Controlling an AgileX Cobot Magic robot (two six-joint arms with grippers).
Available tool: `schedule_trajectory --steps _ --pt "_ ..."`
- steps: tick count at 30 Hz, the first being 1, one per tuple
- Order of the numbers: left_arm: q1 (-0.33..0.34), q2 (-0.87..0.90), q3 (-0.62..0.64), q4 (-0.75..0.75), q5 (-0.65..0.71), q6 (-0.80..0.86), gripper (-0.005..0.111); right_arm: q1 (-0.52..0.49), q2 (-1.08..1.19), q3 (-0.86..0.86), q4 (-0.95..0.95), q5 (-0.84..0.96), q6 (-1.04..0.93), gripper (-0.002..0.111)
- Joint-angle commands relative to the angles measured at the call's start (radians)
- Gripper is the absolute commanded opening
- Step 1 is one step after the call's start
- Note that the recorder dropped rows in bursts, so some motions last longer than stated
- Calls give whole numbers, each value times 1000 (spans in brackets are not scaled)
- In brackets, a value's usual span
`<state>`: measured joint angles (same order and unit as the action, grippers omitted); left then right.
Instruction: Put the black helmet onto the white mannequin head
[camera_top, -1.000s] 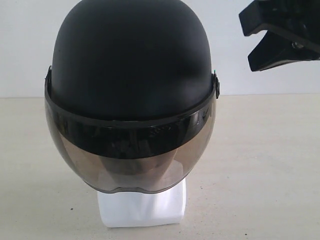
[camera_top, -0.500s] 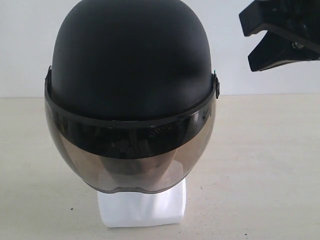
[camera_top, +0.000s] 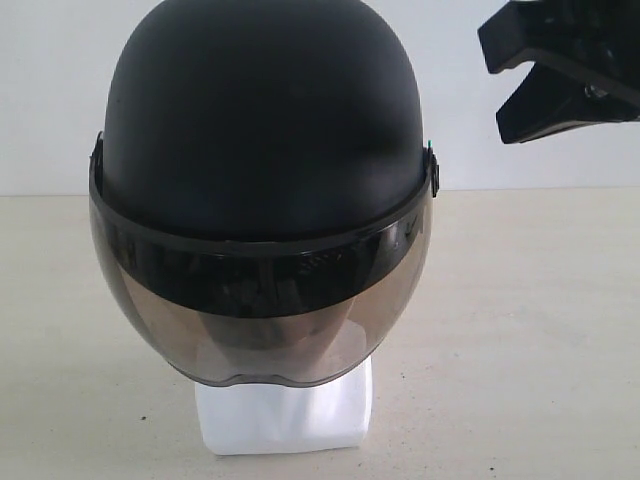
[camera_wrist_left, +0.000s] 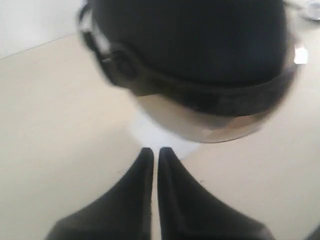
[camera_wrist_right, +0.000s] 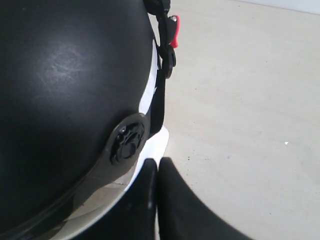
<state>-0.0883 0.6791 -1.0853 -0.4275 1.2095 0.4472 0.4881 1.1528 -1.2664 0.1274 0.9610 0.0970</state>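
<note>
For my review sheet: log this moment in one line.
helmet: on mannequin head | left gripper: jaws shut, empty | right gripper: jaws shut, empty

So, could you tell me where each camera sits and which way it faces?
Exterior view: level with the black helmet on the white mannequin head, facing its visor; right end effector upper right.
Left wrist view: off the helmet's side, facing the visor; shut left end effector in front.
Right wrist view: close against the visor pivot; shut right end effector.
Wrist views share helmet and table.
</note>
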Motion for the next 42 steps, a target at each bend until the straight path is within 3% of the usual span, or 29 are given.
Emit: schedule_trajectory --steps 1,5,8,17,21,26,31,36,42 --pt "-4 -34 -66 428 12 -332 4 -1 -4 -2 -4 -1 -6 0" --pt "-4 -94 -68 739 12 -635 4 -1 -4 -2 -4 -3 -6 0" --pt "-4 -156 -66 839 12 -786 4 -1 -4 -2 -4 -3 -6 0" --pt "9 -372 -64 842 12 -799 4 -1 -4 -2 -4 -7 -6 0" --pt "26 -449 5 848 12 -796 4 -1 -4 -2 -4 -7 -6 0" --pt "78 -534 204 839 -193 -804 4 -1 -4 -2 -4 -7 -6 0" --pt "98 -576 412 733 -382 -900 4 -1 -4 -2 -4 -11 -6 0" --pt "98 -579 652 560 -718 -892 4 -1 -4 -2 -4 -11 -6 0" --pt "98 -597 878 514 -1091 -892 4 -1 -4 -2 -4 -11 -6 0"
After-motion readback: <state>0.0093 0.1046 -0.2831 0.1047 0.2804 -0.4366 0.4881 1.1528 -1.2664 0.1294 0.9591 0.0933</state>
